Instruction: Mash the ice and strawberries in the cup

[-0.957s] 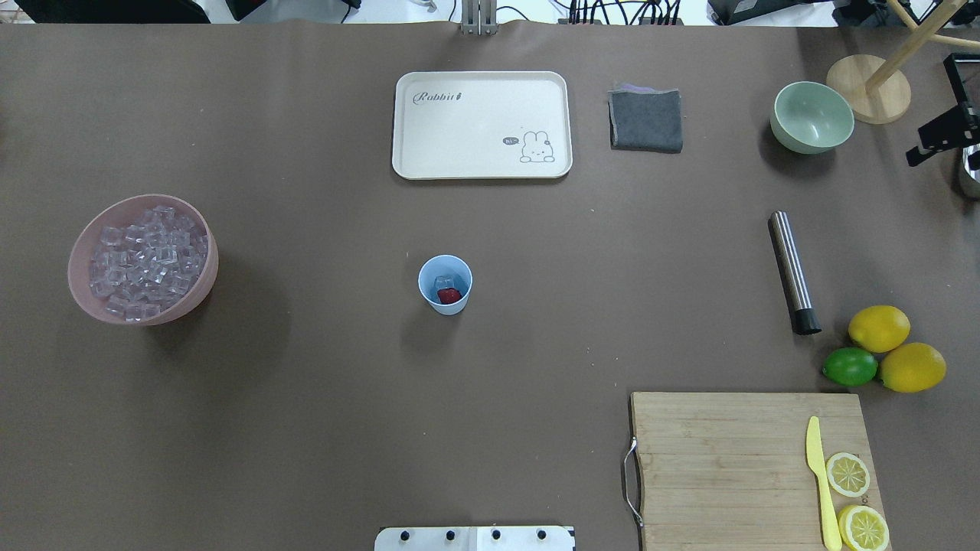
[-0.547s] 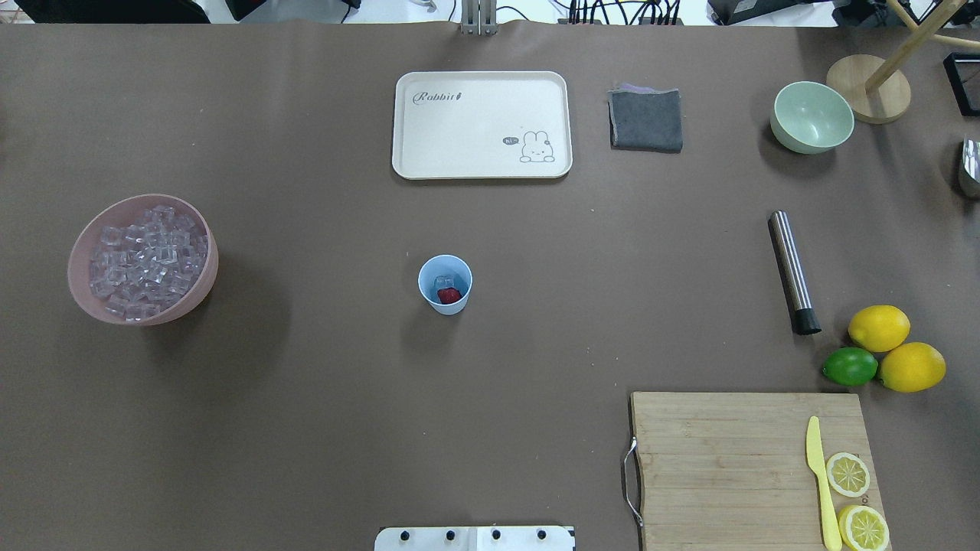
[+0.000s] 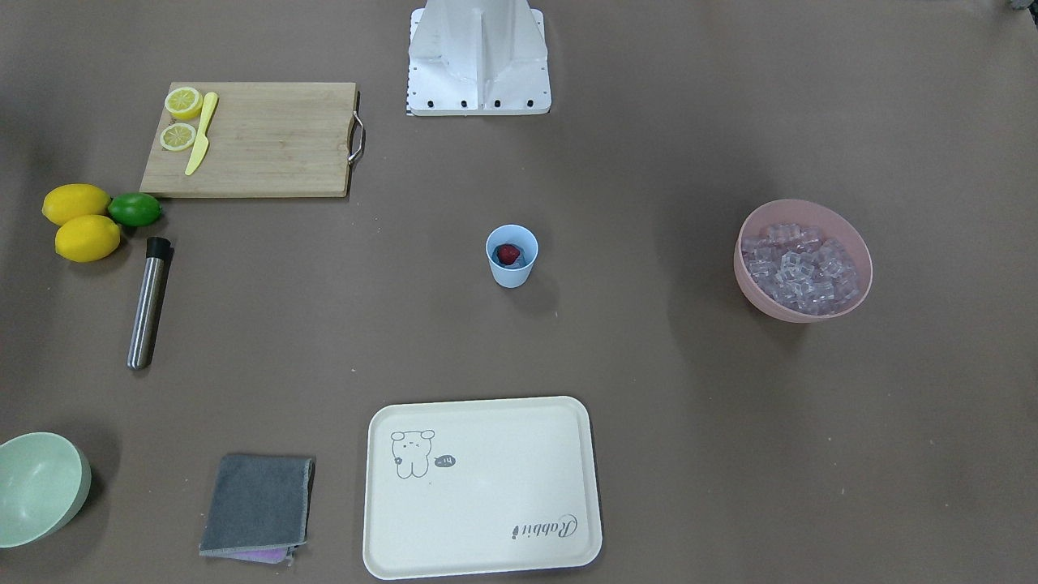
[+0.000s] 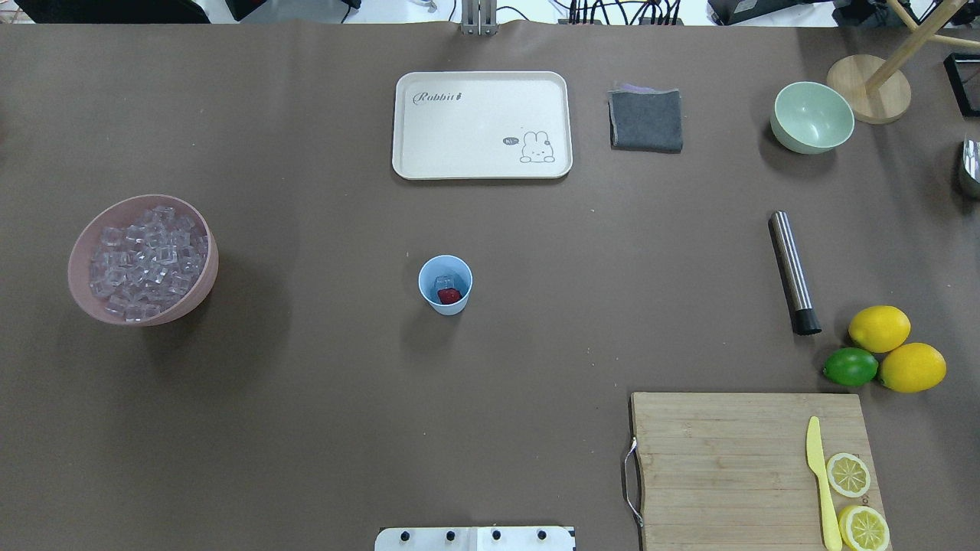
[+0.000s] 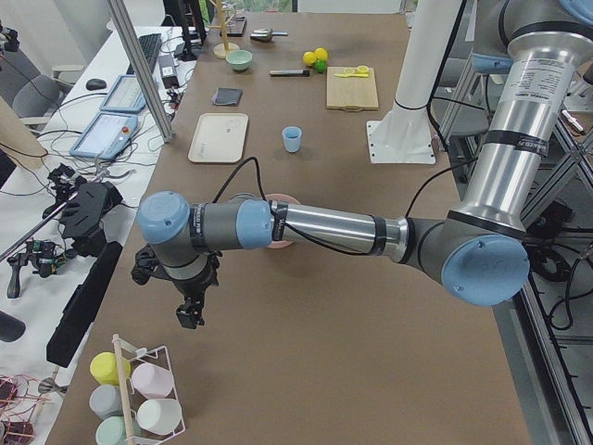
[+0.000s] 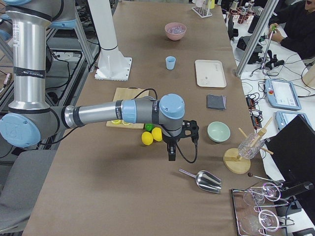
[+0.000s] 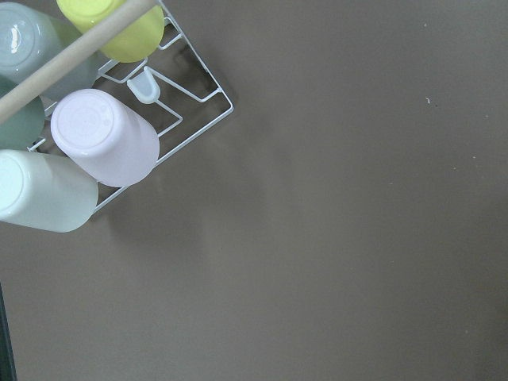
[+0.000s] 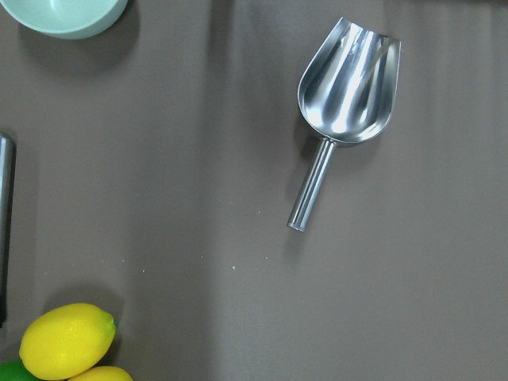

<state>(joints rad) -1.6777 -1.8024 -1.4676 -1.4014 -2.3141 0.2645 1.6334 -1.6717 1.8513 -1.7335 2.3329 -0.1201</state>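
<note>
cup (image 4: 445,285): light blue, upright, mid-table, well apart from all other items.
strawberry (image 4: 449,295): red, inside the cup, touching a clear cube there.
ice (image 4: 145,260): heaped in the pink bowl (image 4: 211,268), toward the robot's left side.
steel muddler (image 4: 792,272): lying flat on the right side, near the lemons (image 4: 879,327) and the lime (image 4: 850,366).
left gripper (image 5: 190,313): hangs over bare table by the upturned cups (image 7: 105,136); cannot tell how the jaws stand.
right gripper (image 6: 171,153): hangs just beside the lemons, near a metal scoop (image 8: 348,79); cannot tell how the jaws stand.
</note>
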